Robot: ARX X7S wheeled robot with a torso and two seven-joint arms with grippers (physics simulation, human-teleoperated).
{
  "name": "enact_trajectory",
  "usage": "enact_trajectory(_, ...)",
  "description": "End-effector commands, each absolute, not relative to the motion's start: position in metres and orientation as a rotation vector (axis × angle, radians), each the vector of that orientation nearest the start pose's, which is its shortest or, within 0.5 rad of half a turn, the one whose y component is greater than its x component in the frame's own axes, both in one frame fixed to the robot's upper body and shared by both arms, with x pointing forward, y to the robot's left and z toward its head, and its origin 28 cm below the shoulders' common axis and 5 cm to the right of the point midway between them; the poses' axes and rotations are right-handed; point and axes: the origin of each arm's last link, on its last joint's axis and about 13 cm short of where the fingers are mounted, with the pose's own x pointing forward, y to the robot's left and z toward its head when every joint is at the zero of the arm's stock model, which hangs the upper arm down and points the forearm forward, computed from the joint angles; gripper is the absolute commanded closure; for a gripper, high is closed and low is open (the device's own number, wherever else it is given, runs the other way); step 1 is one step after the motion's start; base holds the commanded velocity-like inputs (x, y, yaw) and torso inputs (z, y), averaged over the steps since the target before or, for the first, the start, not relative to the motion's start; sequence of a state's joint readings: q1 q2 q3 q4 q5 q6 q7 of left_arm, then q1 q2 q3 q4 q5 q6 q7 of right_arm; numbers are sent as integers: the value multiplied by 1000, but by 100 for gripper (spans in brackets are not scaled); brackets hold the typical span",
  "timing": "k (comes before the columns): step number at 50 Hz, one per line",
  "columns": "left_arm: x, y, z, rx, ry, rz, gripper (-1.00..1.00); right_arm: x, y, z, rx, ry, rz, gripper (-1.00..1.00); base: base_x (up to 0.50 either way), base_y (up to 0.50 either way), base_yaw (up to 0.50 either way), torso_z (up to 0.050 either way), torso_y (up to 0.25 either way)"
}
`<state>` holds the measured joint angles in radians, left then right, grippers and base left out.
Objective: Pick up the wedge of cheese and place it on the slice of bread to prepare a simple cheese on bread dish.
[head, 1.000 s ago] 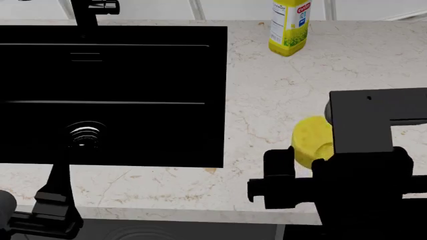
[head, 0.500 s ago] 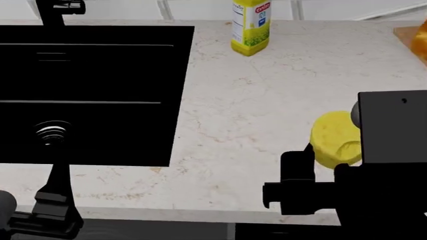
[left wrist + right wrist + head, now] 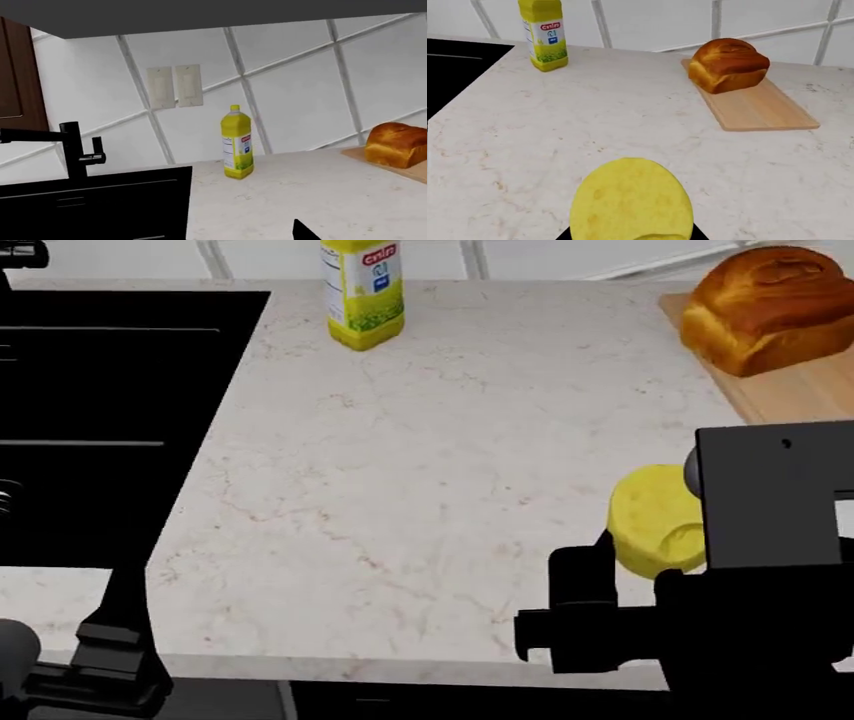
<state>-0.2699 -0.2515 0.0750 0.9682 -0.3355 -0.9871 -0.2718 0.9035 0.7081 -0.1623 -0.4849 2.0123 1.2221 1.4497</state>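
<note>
Across the frame, largest to smallest:
Counter (image 3: 441, 460): pale marble fills the middle of the head view, with the black sink (image 3: 94, 420) along the left edge.
Right gripper (image 3: 641, 590): lower right of the head view; its fingers appear clenched on the cheese, which sits at the bottom centre of the right wrist view.
Left gripper (image 3: 94, 670): lower left corner of the head view; I cannot tell if its fingers are spread or closed.
Wooden board (image 3: 754, 107): right of centre in the right wrist view, carrying the bread at its far end.
Slice of bread (image 3: 767, 305): upper right of the head view, well apart from the cheese.
Bottle (image 3: 360, 290): 1 yellow labelled bottle at top centre.
Wedge of cheese (image 3: 657, 518): right of centre, low in the head view.
Step in hand: carrying; judged best done by keeping the grip firm, travelling high enough to clear the crust, centring over the domed top, then lowering before letting go.
</note>
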Motion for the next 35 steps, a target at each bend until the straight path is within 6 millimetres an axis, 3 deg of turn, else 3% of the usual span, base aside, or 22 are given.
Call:
enact_trajectory(1, 187, 209, 182, 80, -209, -58, -100, 201, -134, 261, -103, 316, -11, 100, 0, -500, 0, 0, 0)
enact_trajectory(12, 185, 210, 180, 79, -210, -60, -100, 200, -132, 261, -110, 308, -5, 100, 67, -495, 0, 0, 0)
enact_trajectory(24, 187, 209, 182, 103, -204, -93, -100, 200, -129, 271, -124, 288, 2, 100, 262, -399, 0, 0, 0)
enact_trajectory(28, 186, 210, 189, 49, -190, -151, -100, 198, -127, 276, -130, 269, 3, 100, 156, -83, 0, 0, 0)
enact_trajectory(35, 177, 207, 195, 102, -204, -169, -100, 198, -125, 281, -155, 247, 7, 100, 44, -13, 0, 0, 0)
